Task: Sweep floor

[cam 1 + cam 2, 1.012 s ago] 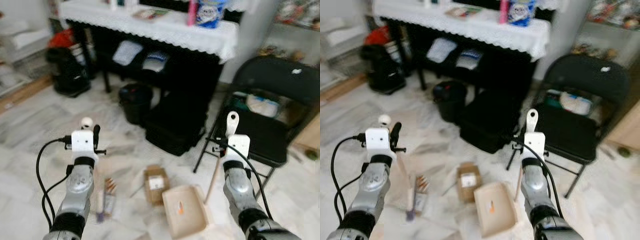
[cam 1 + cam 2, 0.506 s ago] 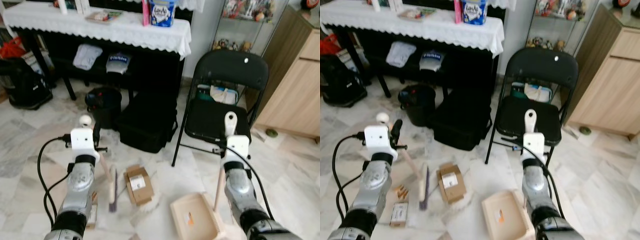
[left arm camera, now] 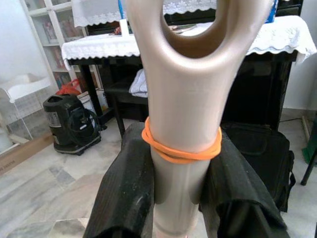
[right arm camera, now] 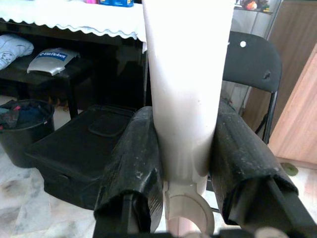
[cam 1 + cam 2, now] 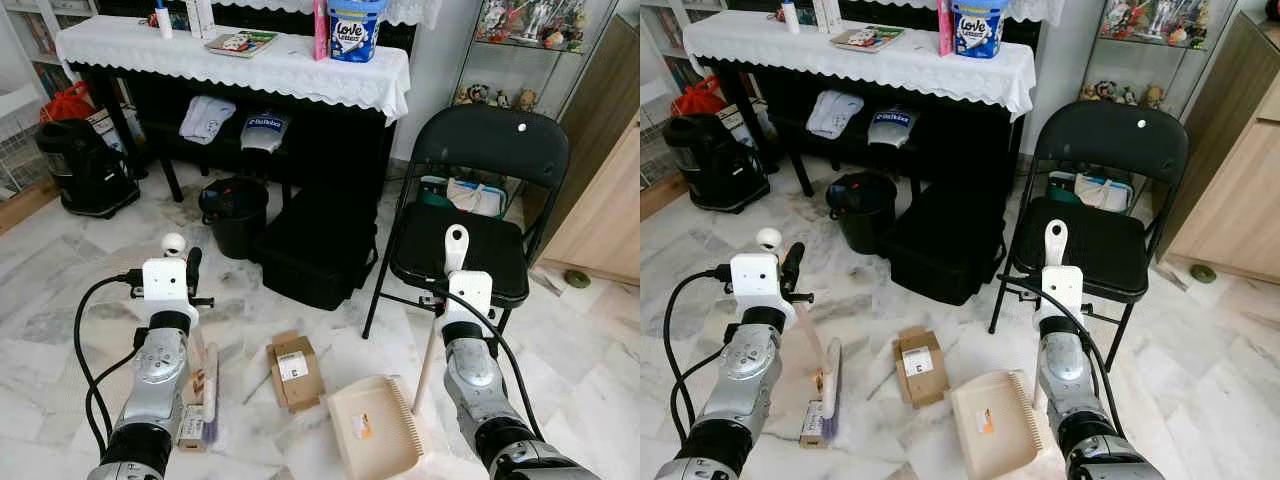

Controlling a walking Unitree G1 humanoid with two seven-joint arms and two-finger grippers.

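Left gripper (image 3: 181, 198) fingers (image 3: 126, 193) clamped tight on the broom handle (image 3: 183, 99), orange rubber band (image 3: 181, 148) round it; broom head (image 5: 210, 395) on the marble floor (image 5: 60, 270) at 7 o'clock, beside a small packet (image 5: 190, 425). Right gripper (image 4: 183, 168) fingers (image 4: 136, 158) closed on the dustpan handle (image 4: 185, 74); beige dustpan (image 5: 372, 428) on floor at 6 o'clock. Cardboard box (image 5: 296, 371) between broom and dustpan. Black folding chair (image 5: 470, 200) at 2 o'clock, black bin (image 5: 234, 213) at 11 in front of the cloth-covered bench (image 5: 240, 65).
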